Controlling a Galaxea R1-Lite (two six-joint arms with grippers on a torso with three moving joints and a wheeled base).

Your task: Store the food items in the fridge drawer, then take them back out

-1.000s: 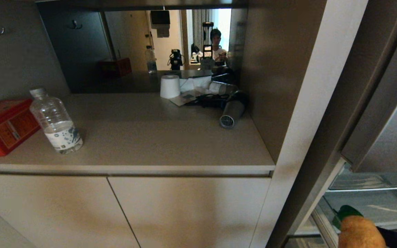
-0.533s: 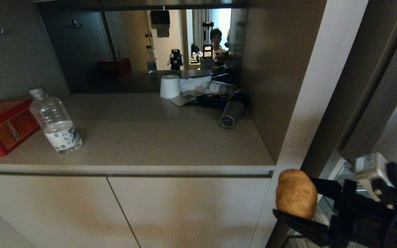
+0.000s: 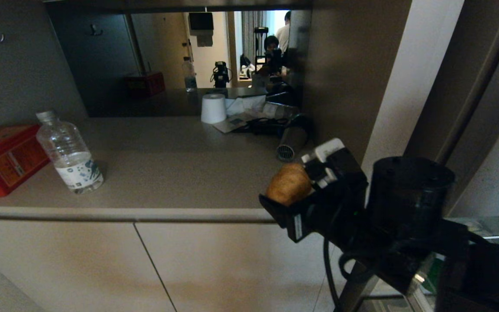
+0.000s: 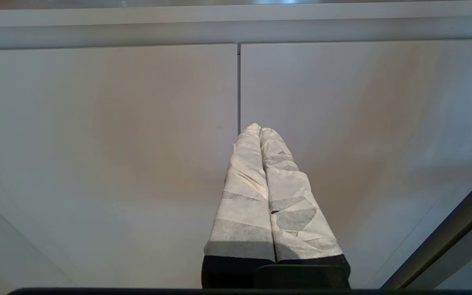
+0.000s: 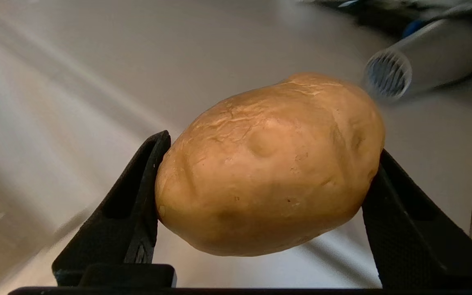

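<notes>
Right wrist view: right end effector (image 5: 266,172) grips potato (image 5: 268,164) between its fingers.

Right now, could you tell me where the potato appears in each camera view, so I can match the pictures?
Head view: the potato is right of centre, clamped in the right gripper over the counter's front edge.
Left wrist view: not in it.
Right wrist view: the potato fills the middle, between the black fingers.
Shared landmark: the hair dryer beyond it.
</notes>
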